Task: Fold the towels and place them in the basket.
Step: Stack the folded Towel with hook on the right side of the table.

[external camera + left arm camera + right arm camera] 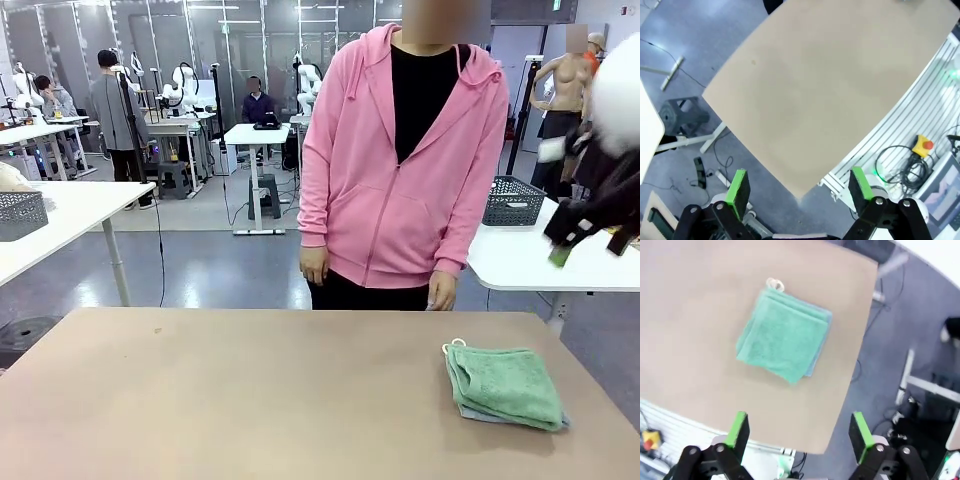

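Currently I log two folded towels, green towel (503, 382) stacked on a blue-grey one, at the tabletop (250, 400) right side before the person, not yet basketed; left hand (799, 187) and right hand (799, 427) hover wide open, empty.

Plain tan tabletop (250, 400), matte and unpatterned. Green terry towel (505, 385) on top of the stack, a light blue-grey towel (822, 337) edging out beneath, with a pale cream corner loop (774, 284). Black left gripper (799, 186) and black right gripper (799, 427), both with bright green pads. Pink hoodie (400, 180) over a black shirt (425, 85) on the person.
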You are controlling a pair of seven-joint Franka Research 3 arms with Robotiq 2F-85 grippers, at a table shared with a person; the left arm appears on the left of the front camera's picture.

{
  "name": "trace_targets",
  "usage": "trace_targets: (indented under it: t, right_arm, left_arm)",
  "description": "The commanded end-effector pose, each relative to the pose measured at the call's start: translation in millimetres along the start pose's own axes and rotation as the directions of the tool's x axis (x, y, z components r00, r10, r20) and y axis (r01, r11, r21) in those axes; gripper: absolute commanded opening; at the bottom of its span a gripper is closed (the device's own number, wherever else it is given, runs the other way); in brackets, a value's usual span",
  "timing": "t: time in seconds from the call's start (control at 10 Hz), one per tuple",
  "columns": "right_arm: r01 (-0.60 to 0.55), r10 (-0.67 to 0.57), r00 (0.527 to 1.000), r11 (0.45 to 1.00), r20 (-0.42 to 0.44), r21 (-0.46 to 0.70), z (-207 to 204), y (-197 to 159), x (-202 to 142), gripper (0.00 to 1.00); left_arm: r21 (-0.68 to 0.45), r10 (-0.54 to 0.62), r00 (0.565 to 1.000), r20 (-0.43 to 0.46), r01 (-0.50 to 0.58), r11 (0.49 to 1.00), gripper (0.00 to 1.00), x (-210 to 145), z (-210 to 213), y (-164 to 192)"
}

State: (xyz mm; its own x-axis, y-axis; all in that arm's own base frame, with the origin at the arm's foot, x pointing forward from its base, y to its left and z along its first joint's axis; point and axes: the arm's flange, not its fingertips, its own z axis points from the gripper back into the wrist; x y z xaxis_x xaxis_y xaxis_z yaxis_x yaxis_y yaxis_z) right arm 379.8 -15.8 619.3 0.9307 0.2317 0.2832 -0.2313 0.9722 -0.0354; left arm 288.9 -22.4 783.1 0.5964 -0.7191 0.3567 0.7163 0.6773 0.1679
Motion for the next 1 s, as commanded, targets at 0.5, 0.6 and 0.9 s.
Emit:
trace_targets:
  t: [0.5,0.6,0.9]
  right_arm:
    - [-0.157,0.122,0.969,0.975,0.216,0.155,159.6,18.1,-98.9,1.0]
    - [-0.16,0.113,0.961,0.972,0.254,0.172,177.2,17.3,-109.6,1.0]
    - [-0.139,0.06,0.928,0.972,0.368,0.192,234.4,13.4,-138.3,1.0]
  left_arm:
    - [-0.102,-0.009,1.0,0.006,0.009,0.995,1.0,-1.8,-13.6,17.4]
    - [-0.105,-0.013,1.0,0.0,0.013,0.994,1.0,-2.3,-15.5,17.7]
    - [-0.148,-0.039,0.999,-0.025,0.035,0.988,1.0,0.5,-26.0,13.2]
